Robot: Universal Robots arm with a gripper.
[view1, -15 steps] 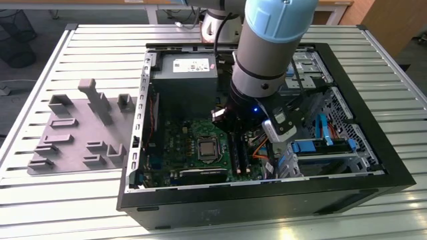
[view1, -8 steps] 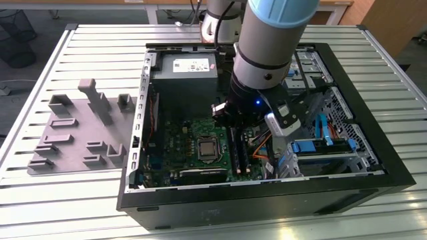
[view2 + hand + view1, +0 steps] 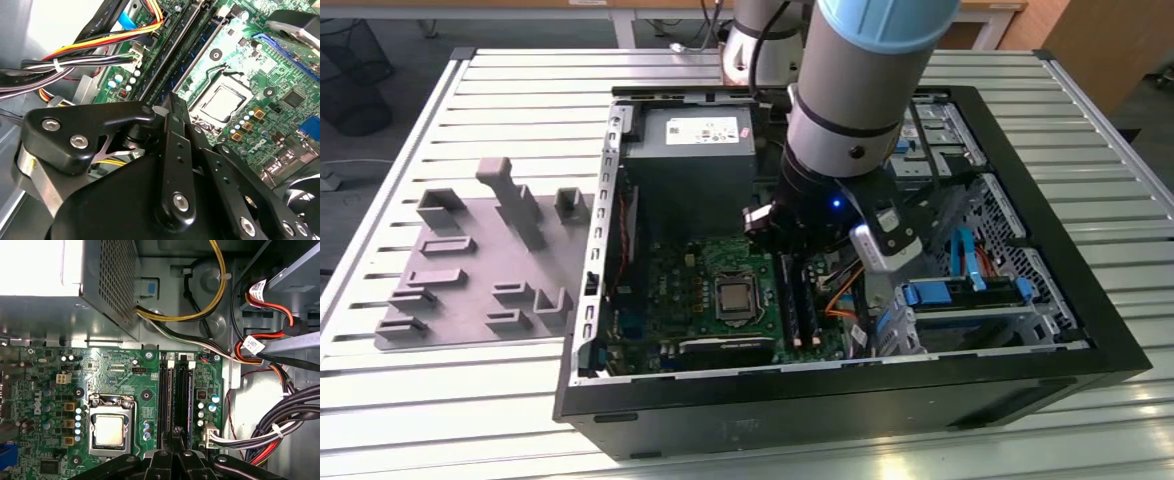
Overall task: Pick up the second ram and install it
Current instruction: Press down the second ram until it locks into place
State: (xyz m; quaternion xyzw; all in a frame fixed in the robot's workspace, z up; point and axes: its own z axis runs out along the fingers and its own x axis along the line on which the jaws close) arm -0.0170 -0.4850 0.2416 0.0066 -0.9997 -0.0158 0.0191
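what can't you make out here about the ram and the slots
- Second ram: not told apart from the memory slots, dark and narrow in the first wrist view.
- Slots' near ends: hidden behind the gripper there.
- Slots in the exterior view: upper part covered by the arm.

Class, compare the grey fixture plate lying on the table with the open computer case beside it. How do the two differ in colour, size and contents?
The fixture plate is flat, light grey and carries only low and tall plastic blocks; the computer case is a black, deep-walled box, far larger. The plate's slots hold nothing, while the case holds a motherboard, a power supply and the gripper. Both rest on the slatted table.
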